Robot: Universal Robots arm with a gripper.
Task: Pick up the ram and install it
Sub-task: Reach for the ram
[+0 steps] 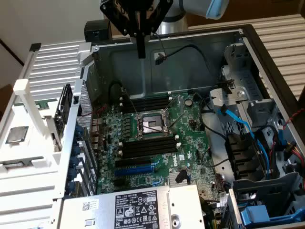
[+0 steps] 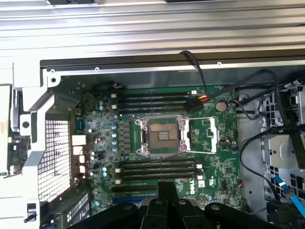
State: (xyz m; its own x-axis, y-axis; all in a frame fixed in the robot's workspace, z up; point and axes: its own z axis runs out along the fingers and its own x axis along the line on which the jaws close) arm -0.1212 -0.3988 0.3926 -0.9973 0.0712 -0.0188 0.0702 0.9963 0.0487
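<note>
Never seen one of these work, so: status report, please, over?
Hand shut, nothing visible in it, above the open case. Ram apparently standing in the white rack outside, untouched. Memory slots empty; black cable ends near one bank.

Your arm (image 1: 170, 26) is silver with a pale blue joint cap (image 1: 217, 7); its gripper (image 1: 141, 48) is black, with angled linkage bars.

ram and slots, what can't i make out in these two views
Ram: exterior view, likely the dark strip beside the white rack, seen edge-on; chips and label too small.
Motherboard: wrist view, the shut gripper hides part of it; exterior view, the labelled metal box covers one end.
Whether any memory slot is filled: that can be made out in the wrist view; they look empty.
</note>
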